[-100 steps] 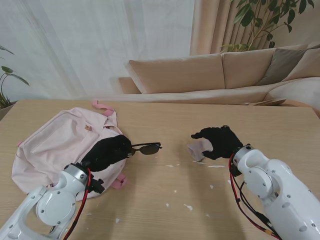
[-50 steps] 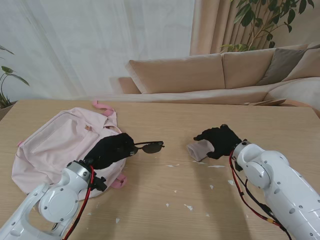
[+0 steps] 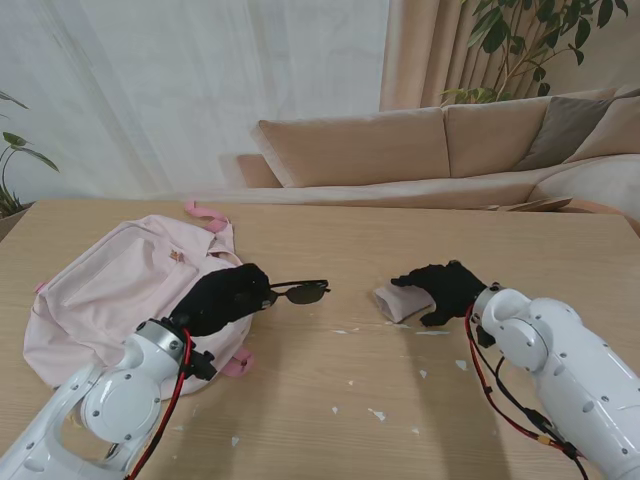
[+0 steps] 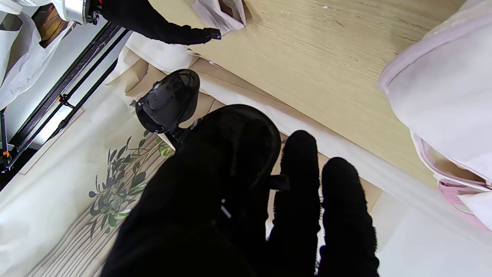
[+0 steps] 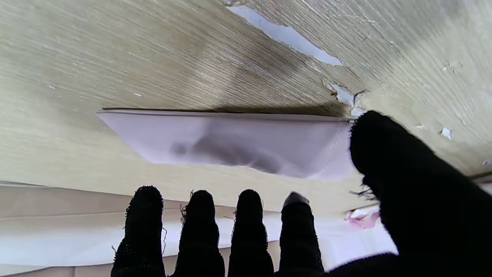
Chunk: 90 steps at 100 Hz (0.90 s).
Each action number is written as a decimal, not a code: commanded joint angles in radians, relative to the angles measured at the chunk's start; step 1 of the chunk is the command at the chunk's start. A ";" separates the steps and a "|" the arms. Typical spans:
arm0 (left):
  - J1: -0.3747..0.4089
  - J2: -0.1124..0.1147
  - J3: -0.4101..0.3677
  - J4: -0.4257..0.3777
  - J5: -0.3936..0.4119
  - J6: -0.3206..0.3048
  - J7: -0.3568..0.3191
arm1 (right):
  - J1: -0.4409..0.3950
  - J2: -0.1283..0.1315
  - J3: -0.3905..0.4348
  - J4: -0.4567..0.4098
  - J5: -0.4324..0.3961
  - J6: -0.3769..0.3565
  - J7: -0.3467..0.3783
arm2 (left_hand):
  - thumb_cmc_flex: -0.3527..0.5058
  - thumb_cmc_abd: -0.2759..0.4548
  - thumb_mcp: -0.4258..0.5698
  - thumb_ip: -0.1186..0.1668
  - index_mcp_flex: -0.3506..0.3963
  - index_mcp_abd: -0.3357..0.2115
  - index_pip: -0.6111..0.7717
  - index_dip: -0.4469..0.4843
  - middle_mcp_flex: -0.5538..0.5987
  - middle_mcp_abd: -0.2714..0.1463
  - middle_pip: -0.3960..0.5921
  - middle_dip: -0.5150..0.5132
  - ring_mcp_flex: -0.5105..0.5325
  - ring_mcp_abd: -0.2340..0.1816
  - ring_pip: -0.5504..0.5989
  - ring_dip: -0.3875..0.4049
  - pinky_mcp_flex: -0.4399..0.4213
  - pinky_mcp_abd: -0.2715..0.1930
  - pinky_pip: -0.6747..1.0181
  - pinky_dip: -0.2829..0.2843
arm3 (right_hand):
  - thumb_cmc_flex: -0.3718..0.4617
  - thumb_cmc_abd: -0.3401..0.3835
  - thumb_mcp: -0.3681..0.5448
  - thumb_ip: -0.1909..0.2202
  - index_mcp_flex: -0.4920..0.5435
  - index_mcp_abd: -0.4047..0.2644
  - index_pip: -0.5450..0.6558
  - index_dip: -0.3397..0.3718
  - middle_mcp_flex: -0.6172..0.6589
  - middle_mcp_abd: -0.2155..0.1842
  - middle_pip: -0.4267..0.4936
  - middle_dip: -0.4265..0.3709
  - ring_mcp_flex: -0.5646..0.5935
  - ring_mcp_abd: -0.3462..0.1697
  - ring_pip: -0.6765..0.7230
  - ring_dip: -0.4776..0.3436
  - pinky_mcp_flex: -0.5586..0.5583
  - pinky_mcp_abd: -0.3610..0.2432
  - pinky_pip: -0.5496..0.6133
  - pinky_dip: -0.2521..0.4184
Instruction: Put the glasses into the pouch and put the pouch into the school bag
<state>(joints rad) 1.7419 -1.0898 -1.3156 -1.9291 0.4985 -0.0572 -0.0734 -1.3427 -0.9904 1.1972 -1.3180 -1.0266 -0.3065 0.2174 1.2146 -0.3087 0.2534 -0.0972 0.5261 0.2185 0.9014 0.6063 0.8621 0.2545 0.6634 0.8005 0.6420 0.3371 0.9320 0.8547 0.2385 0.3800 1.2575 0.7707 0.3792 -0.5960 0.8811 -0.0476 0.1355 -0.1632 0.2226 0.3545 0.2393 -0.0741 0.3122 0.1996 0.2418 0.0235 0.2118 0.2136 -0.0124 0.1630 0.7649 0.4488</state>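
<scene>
Black sunglasses (image 3: pixel 300 291) stick out to the right of my left hand (image 3: pixel 222 299), which is shut on one end of them, well above the table. In the left wrist view one lens (image 4: pixel 169 100) juts past the black fingers (image 4: pixel 300 181). The pink school bag (image 3: pixel 115 285) lies flat at the left, partly under that hand. A small pale pouch (image 3: pixel 398 300) lies on the table mid-right. My right hand (image 3: pixel 443 289) rests beside its right end, open. In the right wrist view the thumb (image 5: pixel 384 154) touches the flat pouch (image 5: pixel 230 144) and the four fingertips (image 5: pixel 200 215) hover apart from it.
Small white scraps (image 3: pixel 375 413) dot the wood table nearer to me than the pouch. A pink strap loop (image 3: pixel 238 365) of the bag lies by my left forearm. A beige sofa (image 3: pixel 430 140) stands beyond the far table edge.
My left hand held the sunglasses nearly still. My right hand came down beside the pouch and its fingers spread, leaving the pouch lying flat.
</scene>
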 commanded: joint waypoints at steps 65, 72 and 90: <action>0.021 -0.005 -0.018 -0.014 0.006 -0.020 -0.015 | 0.241 -0.011 -0.329 0.226 0.026 0.088 -0.074 | 0.076 0.082 0.091 0.024 0.040 -0.087 0.118 0.046 0.043 -0.011 0.103 0.050 0.023 0.003 0.025 0.030 0.000 0.013 0.034 0.021 | -0.004 -0.003 -0.159 -0.010 0.008 0.097 -0.231 0.034 -0.053 0.033 -0.089 -0.045 -0.067 0.007 0.025 -0.005 -0.009 0.010 0.025 0.030; 0.024 -0.004 -0.022 -0.015 0.006 -0.023 -0.016 | 0.259 -0.013 -0.357 0.253 0.040 0.095 -0.088 | 0.076 0.082 0.092 0.024 0.041 -0.086 0.118 0.047 0.043 -0.010 0.103 0.050 0.024 0.002 0.025 0.030 0.000 0.013 0.034 0.021 | -0.010 -0.005 -0.132 -0.012 -0.007 0.089 -0.180 0.213 -0.056 0.031 -0.022 -0.014 -0.053 0.009 0.038 0.007 -0.004 0.013 0.036 0.037; 0.028 -0.004 -0.030 -0.018 0.006 -0.031 -0.015 | 0.261 -0.020 -0.370 0.277 0.053 0.108 -0.133 | 0.076 0.082 0.092 0.023 0.039 -0.086 0.118 0.050 0.043 -0.012 0.104 0.051 0.024 0.001 0.025 0.031 0.000 0.013 0.034 0.021 | -0.016 -0.028 -0.062 -0.030 0.044 0.065 0.297 0.481 -0.051 0.019 0.189 0.069 0.002 0.014 0.074 0.034 0.023 0.024 0.064 0.048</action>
<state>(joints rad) 1.7613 -1.0899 -1.3437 -1.9351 0.5040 -0.0822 -0.0742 -1.0711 -1.0046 0.8246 -1.0386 -0.9696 -0.2071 0.0772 1.2145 -0.3087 0.2534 -0.0974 0.5261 0.2185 0.9016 0.6217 0.8621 0.2545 0.6635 0.8135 0.6421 0.3371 0.9333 0.8648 0.2385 0.3800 1.2576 0.7707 0.3756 -0.6128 0.7779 -0.0600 0.1673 -0.0762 0.3652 0.7494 0.2134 -0.0487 0.4392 0.2429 0.2240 0.0242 0.2673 0.2283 0.0041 0.1633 0.8130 0.4881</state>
